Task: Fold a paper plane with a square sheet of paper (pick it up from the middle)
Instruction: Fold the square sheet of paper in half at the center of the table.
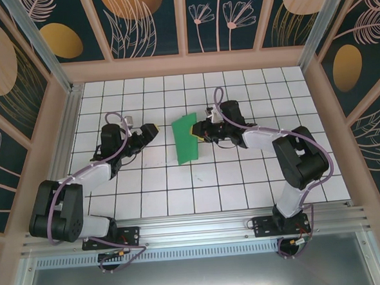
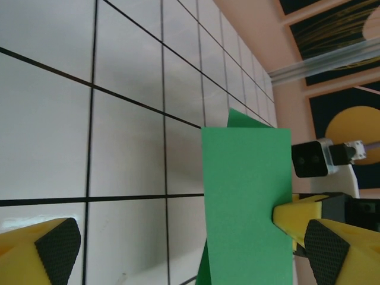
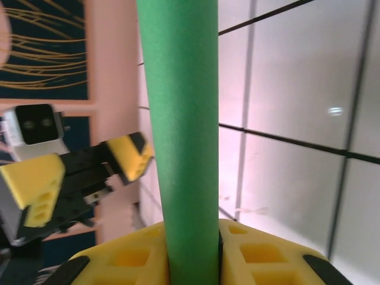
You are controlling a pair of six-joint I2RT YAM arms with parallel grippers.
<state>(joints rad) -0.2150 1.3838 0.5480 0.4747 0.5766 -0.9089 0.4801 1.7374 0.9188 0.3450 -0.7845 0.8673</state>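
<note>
Green paper (image 1: 185, 139) sits near the middle of the white tiled table (image 1: 244, 184). I see it as a tall narrow strip, apparently doubled over, with its long side running away from the arm bases. Peach walls (image 1: 185, 64) close the table on the left, far and right sides, and a metal rail (image 1: 195, 223) runs along the near edge. Open tiles lie between the paper and each of these, most of them toward the left and right sides.

My right arm (image 1: 267, 140) reaches forward from its base, then bends inward to the left, low over the tiles. My left arm (image 1: 89, 178) stretches forward and to the right, also low.

The right end effector (image 1: 200, 132) meets the strip at its right edge, toward the far end. Its wrist camera shows the yellow fingers (image 3: 249, 252) pressed onto the paper from both sides, pinching it. The left end effector (image 1: 152, 130) hangs just left of the strip, apart from it, with its fingers spread wide. I cannot tell whether the paper's near end rests on the tiles.
</note>
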